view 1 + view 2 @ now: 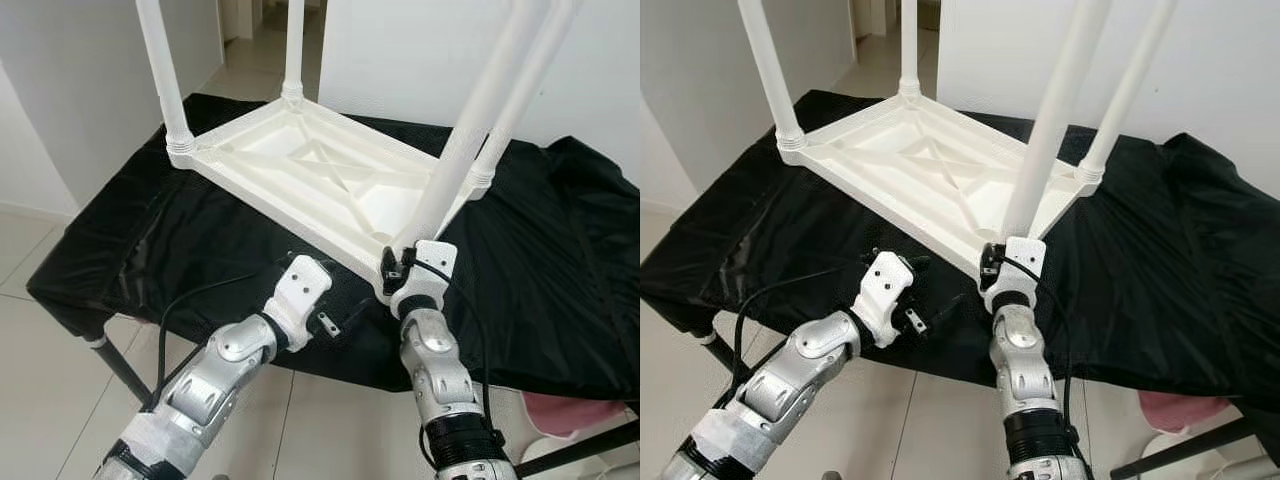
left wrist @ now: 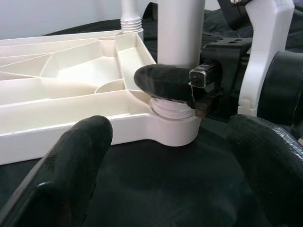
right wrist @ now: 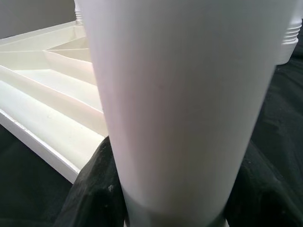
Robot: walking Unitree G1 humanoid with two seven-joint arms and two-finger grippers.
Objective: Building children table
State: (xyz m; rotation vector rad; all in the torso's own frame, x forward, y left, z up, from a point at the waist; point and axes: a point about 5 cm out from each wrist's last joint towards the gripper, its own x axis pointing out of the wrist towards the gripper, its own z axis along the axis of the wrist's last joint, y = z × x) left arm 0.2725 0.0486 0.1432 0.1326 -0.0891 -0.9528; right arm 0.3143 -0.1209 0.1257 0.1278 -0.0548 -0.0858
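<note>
Right pincer [image 1: 392, 262] clamped round near corner leg [image 1: 470, 140] of upturned table [image 1: 330, 180]; left pincer [image 2: 165, 156] wide, just beside.

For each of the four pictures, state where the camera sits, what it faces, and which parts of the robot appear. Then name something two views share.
Left eye view: on the head, looking down at the upturned white table; both arms show.
Right eye view: same scene, shifted sideways.
Left wrist view: behind the open left gripper, facing the table's near corner and the right gripper.
Right wrist view: tight against the near leg, a finger on each side.
Shared: the near leg.
</note>
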